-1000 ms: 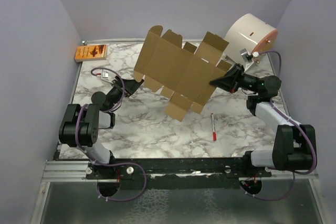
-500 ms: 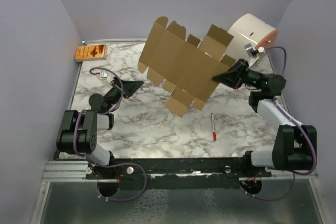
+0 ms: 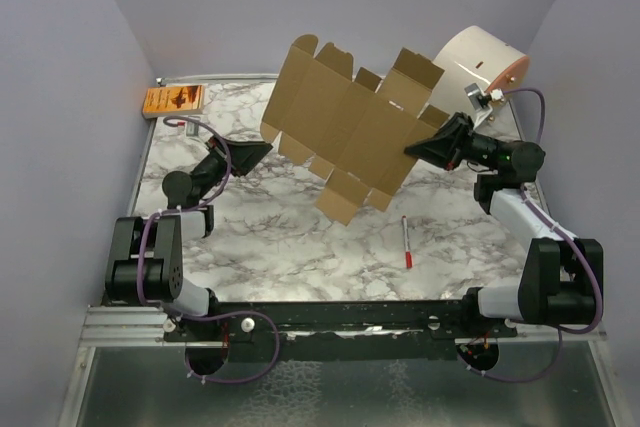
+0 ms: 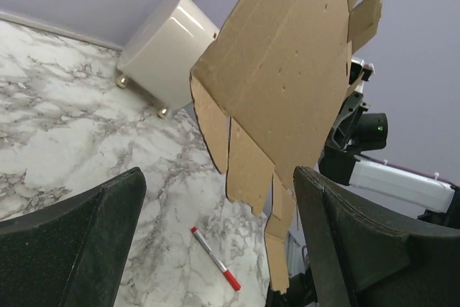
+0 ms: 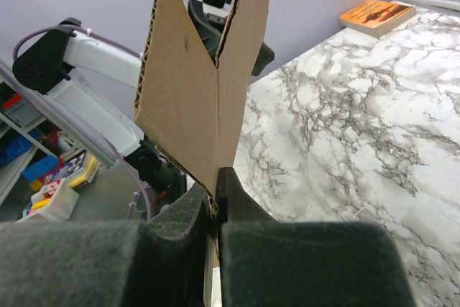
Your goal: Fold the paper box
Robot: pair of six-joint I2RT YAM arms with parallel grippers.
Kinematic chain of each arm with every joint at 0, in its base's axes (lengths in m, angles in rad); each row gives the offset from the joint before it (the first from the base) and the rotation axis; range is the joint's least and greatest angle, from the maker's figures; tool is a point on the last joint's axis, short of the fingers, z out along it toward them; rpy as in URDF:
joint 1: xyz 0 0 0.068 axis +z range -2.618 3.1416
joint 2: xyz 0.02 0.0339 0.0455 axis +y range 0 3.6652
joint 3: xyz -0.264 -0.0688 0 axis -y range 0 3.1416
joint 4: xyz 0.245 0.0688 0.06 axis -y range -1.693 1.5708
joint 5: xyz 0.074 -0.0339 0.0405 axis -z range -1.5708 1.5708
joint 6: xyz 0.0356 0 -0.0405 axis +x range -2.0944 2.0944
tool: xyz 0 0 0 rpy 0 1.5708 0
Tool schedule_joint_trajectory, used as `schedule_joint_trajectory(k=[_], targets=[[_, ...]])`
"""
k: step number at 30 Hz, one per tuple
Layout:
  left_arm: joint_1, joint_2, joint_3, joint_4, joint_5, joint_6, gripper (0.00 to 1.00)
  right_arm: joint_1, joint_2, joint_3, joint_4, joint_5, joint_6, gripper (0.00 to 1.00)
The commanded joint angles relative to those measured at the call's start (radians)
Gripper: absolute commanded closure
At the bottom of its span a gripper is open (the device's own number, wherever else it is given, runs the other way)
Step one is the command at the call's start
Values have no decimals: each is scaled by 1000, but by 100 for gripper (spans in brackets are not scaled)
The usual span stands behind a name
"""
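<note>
The paper box [image 3: 350,122] is a flat brown notched cardboard sheet, held tilted in the air above the back of the table. My right gripper [image 3: 412,152] is shut on its right edge; in the right wrist view the pads [image 5: 241,210] pinch the corrugated edge of the sheet [image 5: 201,84]. Just off the sheet's lower left edge, my left gripper [image 3: 257,154] is open and touches nothing. In the left wrist view the sheet [image 4: 287,70] hangs ahead of the wide-apart fingers [image 4: 359,249], with nothing between them [image 4: 219,242].
A red-and-white pen [image 3: 406,241] lies on the marble table [image 3: 290,237] at the right of middle. A big white cylinder [image 3: 478,67] stands at the back right, close behind the right arm. A small orange book [image 3: 174,99] lies at the back left corner.
The right gripper has lifted the sheet slightly higher and a little to the right. The left gripper has risen and moved back slightly, staying open beside the sheet's left edge.
</note>
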Motion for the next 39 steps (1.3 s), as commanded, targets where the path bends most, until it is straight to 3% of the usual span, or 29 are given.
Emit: schedule_joint_trajectory(k=[1,12,19,31,36,39], targets=[[10,26,71,253,53,-29,12,-6,-23,-1,39,-35,20,99],[2,62,144,253,89,-61,12,-3,-18,-10,89,-40,70,99],[-38,85,209,253,88,-67,19,8,-17,-14,85,-39,71,99],[-73,121,261,253,126,-86,49,13,-23,-22,64,-46,56,99],[-73,116,271,253,142,-90,68,13,-23,-21,37,-47,37,99],[-73,112,272,253,156,-91,70,13,-26,-18,17,-49,21,99]])
